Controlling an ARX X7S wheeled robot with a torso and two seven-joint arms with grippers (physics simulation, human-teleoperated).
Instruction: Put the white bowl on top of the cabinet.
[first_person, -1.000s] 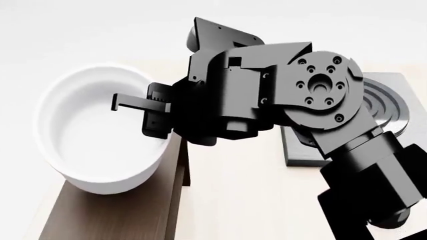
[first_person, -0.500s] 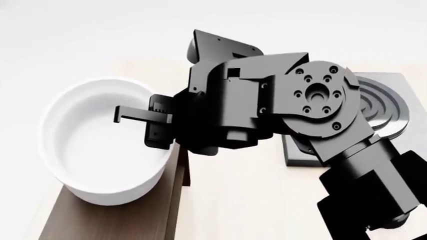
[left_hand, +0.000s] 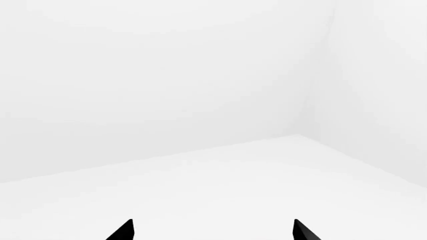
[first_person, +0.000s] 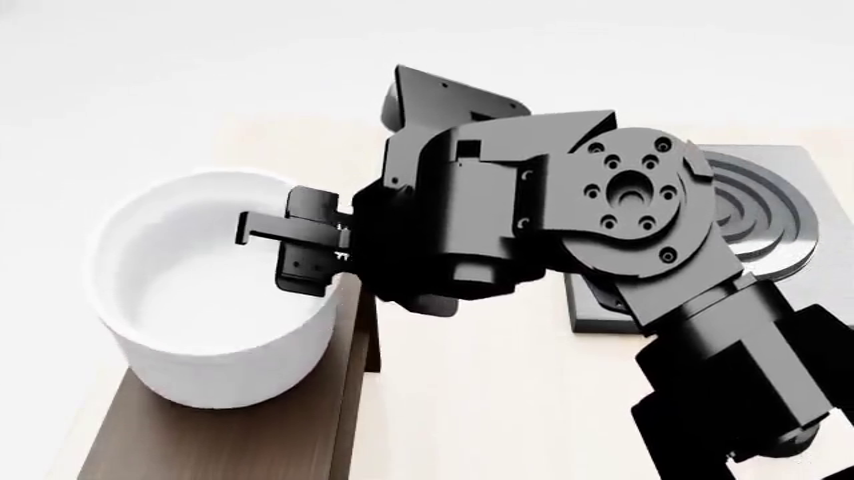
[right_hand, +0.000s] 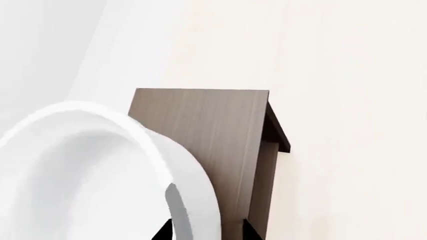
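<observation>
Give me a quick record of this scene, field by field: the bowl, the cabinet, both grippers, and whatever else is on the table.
white bowl: upright on the cabinet top, at its far end, by the edge facing the arm
cabinet: long wood-grain box with a flat top and darker sides
right gripper: at the bowl's rim, one finger inside, one outside the wall; whether it grips cannot be told
left gripper: open, only fingertips visible, facing bare white surroundings
stove plate: grey square with concentric rings, beyond the right arm
table: pale wood
</observation>
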